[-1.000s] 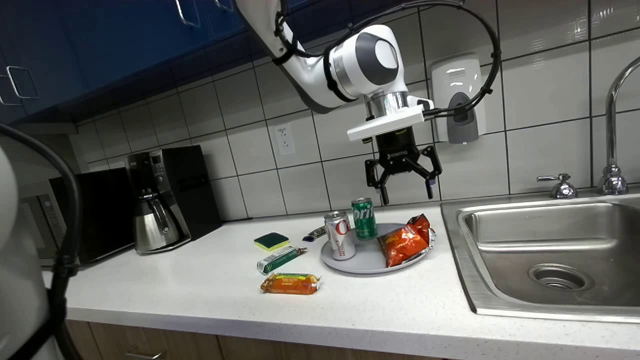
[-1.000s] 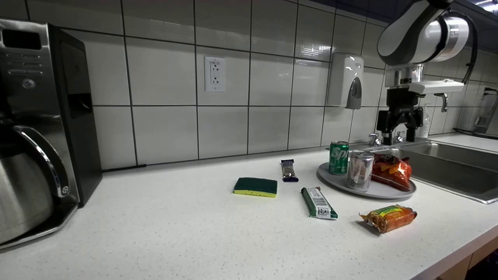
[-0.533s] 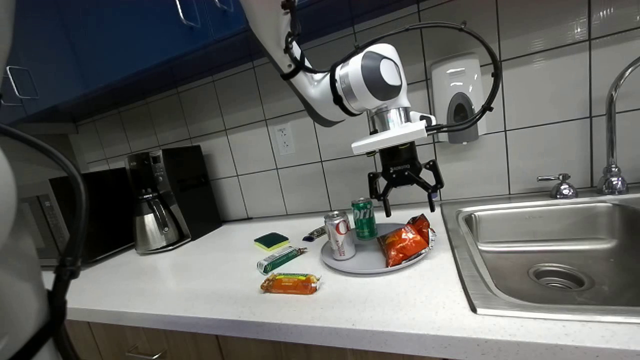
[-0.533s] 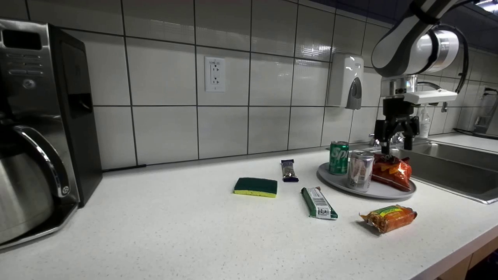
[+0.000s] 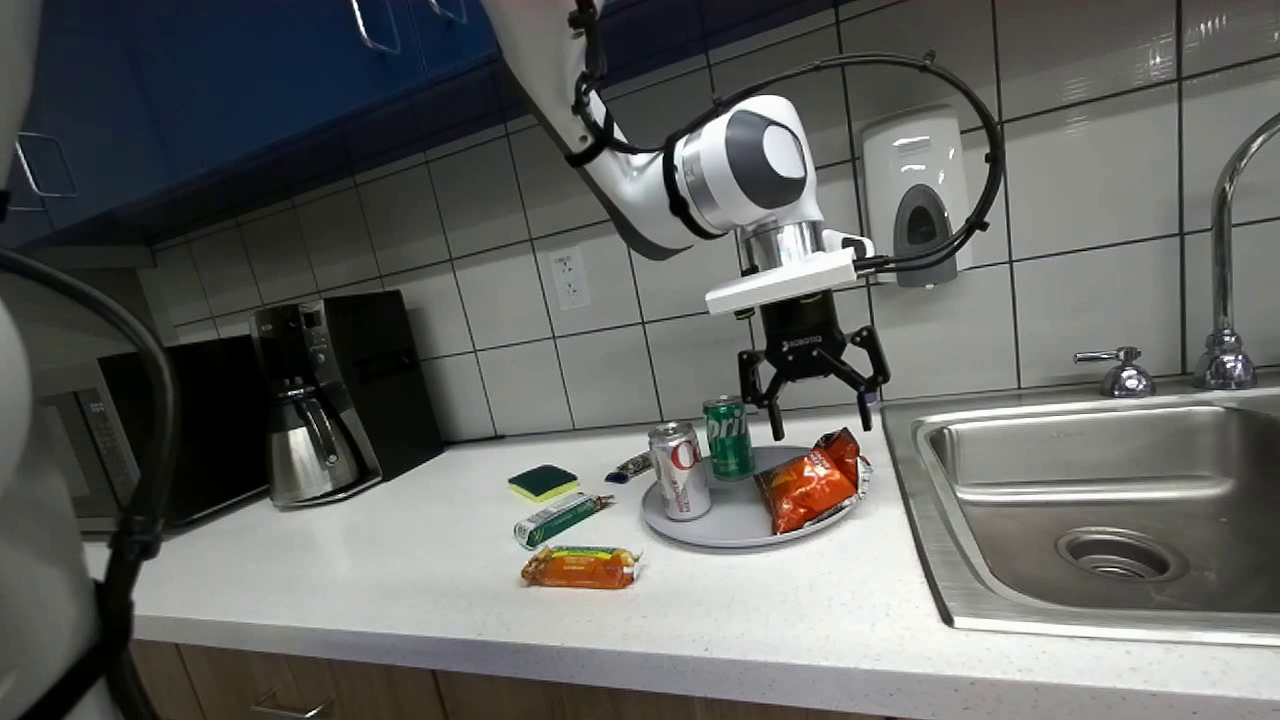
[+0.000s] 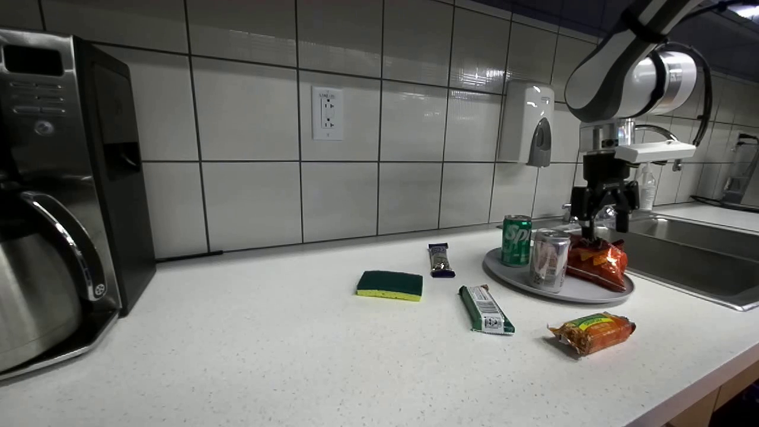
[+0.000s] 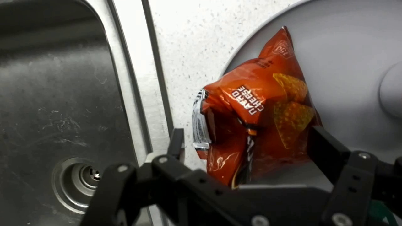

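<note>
My gripper (image 5: 821,425) hangs open above the plate's far side, fingers pointing down, in both exterior views. Below it a red-orange chip bag (image 5: 808,492) leans on the grey plate (image 5: 735,525), its crumpled end past the rim. In the wrist view the bag (image 7: 251,97) lies between and ahead of the spread fingers (image 7: 176,144). One finger overlaps the bag's edge there; whether it touches cannot be told. Nothing is gripped. Also upright on the plate are a silver soda can (image 5: 682,475) and a green Sprite can (image 5: 728,440).
A steel sink (image 5: 942,545) adjoins the plate's side. On the counter lie an orange snack pack (image 6: 599,333), a green bar (image 6: 486,311), a dark-wrapped bar (image 6: 440,261) and a sponge (image 6: 389,284). A soap dispenser (image 5: 915,190) hangs on the wall behind; a coffee maker (image 5: 340,390) stands farther off.
The gripper has come down toward the chip bag, mostly in the first half second, then only slightly. It stays open. The objects on plate and counter have not moved.
</note>
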